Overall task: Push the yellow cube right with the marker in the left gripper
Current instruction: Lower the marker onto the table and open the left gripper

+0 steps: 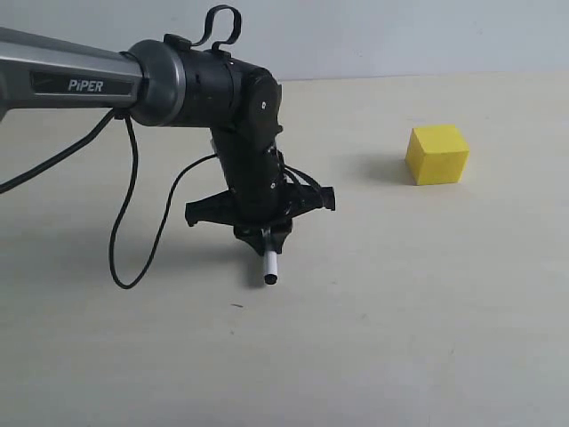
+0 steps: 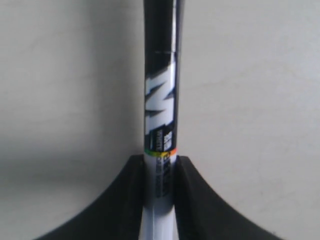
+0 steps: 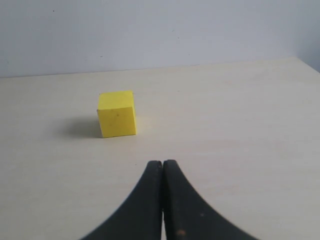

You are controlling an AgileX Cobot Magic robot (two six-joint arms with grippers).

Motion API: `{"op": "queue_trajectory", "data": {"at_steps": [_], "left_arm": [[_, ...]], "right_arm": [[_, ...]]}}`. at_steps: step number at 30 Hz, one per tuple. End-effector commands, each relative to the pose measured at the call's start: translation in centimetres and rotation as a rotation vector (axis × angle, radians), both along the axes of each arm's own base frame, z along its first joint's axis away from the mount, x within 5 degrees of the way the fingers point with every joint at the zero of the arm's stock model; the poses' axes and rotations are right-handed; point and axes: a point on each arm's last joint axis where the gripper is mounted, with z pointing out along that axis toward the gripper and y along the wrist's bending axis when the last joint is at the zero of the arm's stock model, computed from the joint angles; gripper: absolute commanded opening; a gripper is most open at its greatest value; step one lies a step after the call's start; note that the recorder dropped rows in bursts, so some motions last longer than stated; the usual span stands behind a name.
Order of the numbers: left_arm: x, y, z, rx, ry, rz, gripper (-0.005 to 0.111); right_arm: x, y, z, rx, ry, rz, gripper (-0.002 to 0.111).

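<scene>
Well, the left gripper (image 1: 264, 238) squeezes the marker (image 1: 270, 267) tight between its two black fingers. The white end pokes down toward the table (image 1: 400, 338) — whether it touches the top I cannot tell. The yellow cube (image 1: 437, 155) sits well apart from it, off to the right and farther back, with bare table between them.

So I think the push has not begun; this is the getting-close step. Next the arm should carry the marker over to the cube's left side, keep it low, and then slide it right against that face.

The left wrist view shows the marker's black print and a tiny rainbow band pinched between the fingers (image 2: 125, 200), but no cube. The right wrist view shows the cube some way off, plus the right gripper (image 3: 162, 200) — its fingers pressed together, holding nothing.
</scene>
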Motion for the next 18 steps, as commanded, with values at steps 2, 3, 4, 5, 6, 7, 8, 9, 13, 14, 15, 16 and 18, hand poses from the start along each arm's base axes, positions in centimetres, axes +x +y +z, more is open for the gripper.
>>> {"op": "queue_trajectory", "data": {"at_steps": [2,3,4,5,6,7,8,9,13,14,15,16,18], "left_arm": [[0.2,0.05,0.38,-0.005,-0.001,0.016,0.0],[0.2,0.05,0.38,-0.005,-0.001,0.016,0.0],[0.2,0.05,0.38,-0.005,0.0,0.018,0.0],[0.22,0.03,0.38,-0.006,-0.002,0.018,0.0],[0.22,0.03,0.38,-0.006,-0.002,0.018,0.0],[0.22,0.03,0.38,-0.006,-0.002,0.018,0.0],[0.22,0.03,0.38,-0.006,-0.003,0.015,0.0],[0.21,0.04,0.38,-0.005,-0.001,0.015,0.0],[0.26,0.05,0.38,-0.004,-0.009,0.005,0.0],[0.32,0.04,0.38,-0.004,-0.015,0.003,0.0],[0.33,0.03,0.39,-0.006,-0.016,0.004,0.0],[0.38,0.0,0.39,-0.01,-0.021,0.004,0.0],[0.45,-0.06,0.41,-0.016,-0.029,0.007,0.0]], "right_arm": [[-0.01,-0.01,-0.06,-0.006,-0.004,-0.001,0.0],[-0.01,-0.01,-0.06,-0.006,-0.004,-0.001,0.0],[-0.01,-0.01,-0.06,-0.006,-0.004,-0.001,0.0],[-0.01,-0.01,-0.06,-0.006,-0.004,-0.001,0.0],[-0.01,-0.01,-0.06,-0.006,-0.004,-0.001,0.0],[-0.01,-0.01,-0.06,-0.006,-0.004,-0.001,0.0],[-0.01,-0.01,-0.06,-0.006,-0.004,-0.001,0.0],[-0.01,-0.01,-0.06,-0.006,-0.004,-0.001,0.0],[-0.01,-0.01,-0.06,-0.006,-0.004,-0.001,0.0],[-0.01,-0.01,-0.06,-0.006,-0.004,-0.001,0.0],[-0.01,-0.01,-0.06,-0.006,-0.004,-0.001,0.0],[-0.01,-0.01,-0.06,-0.006,-0.004,-0.001,0.0],[-0.01,-0.01,-0.06,-0.006,-0.004,-0.001,0.0]]}}
